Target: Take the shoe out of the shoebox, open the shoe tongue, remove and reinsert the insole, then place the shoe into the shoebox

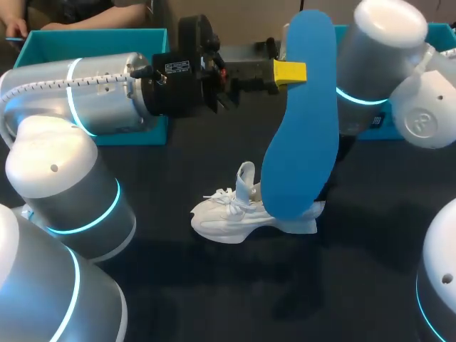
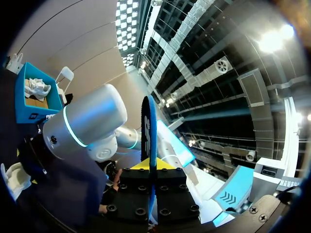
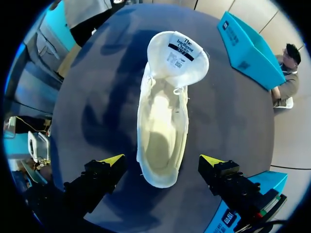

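left gripper (image 1: 288, 72): clenched on the insole (image 1: 302, 121). in the left wrist view the blue insole (image 2: 148, 127) runs edge-on between both fingers (image 2: 130, 193), which press it from two sides at the left gripper (image 2: 150, 168). in the head view the grip point is on the insole's 9 o'clock edge, near its upper end.

insole: held upright above the table (image 1: 142, 285), long axis running 12 to 6 o'clock. its lower end overlaps the heel of the shoe (image 1: 235, 212) in the head view; contact cannot be told.

shoe: white, resting on its sole on the dark table, toe toward 9 o'clock, heel toward 3 o'clock. it is outside the shoebox (image 1: 92, 44), which lies at 10 o'clock of the shoe, behind the left arm (image 1: 100, 92).

right gripper (image 3: 162, 162): released. its two yellow tips stand well apart, hovering over the heel end of the shoe (image 3: 163, 116), one on each side, touching nothing. the tongue (image 3: 178, 54) is folded forward over the toe and the shoe's inside lies bare.

right arm (image 1: 385, 64): enters at 2 o'clock of the shoe. a second box (image 2: 29, 109) shows in the left wrist view with a white shoe inside.
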`<state>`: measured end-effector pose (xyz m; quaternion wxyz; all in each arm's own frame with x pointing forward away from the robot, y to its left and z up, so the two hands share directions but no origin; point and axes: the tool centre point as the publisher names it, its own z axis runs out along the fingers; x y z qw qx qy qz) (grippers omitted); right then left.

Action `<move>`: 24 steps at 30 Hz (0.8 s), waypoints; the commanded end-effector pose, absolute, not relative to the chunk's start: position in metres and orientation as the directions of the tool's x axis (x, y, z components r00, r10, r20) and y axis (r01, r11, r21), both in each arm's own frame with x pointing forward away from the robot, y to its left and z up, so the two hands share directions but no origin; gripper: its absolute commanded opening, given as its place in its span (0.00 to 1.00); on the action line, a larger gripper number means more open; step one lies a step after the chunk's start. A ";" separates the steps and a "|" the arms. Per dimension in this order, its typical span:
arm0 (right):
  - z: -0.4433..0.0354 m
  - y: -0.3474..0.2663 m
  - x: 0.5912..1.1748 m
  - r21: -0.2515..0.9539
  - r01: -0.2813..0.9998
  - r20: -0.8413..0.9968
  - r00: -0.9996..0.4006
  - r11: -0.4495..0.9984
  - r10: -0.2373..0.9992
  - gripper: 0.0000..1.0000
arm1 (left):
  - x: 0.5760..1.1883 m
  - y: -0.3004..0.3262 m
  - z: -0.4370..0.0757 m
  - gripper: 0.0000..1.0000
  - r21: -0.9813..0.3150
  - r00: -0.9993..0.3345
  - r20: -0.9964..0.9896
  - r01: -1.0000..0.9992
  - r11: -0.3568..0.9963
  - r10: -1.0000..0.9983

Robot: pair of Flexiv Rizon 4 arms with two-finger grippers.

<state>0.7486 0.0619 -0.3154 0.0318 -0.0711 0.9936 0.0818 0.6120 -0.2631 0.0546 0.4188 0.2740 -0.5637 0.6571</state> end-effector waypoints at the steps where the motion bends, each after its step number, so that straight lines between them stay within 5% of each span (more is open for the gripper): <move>1: -0.322 0.069 0.752 0.156 -0.140 -0.067 -0.989 0.978 -0.131 1.00 | 0.612 -0.267 0.055 0.00 -0.511 -0.500 0.833 -0.859 -0.016 0.240; 24: -0.325 0.086 0.766 0.168 -0.059 -0.096 -0.994 0.984 -0.043 1.00 | 0.612 -0.267 0.055 0.00 -0.511 -0.500 0.833 -0.859 -0.016 0.240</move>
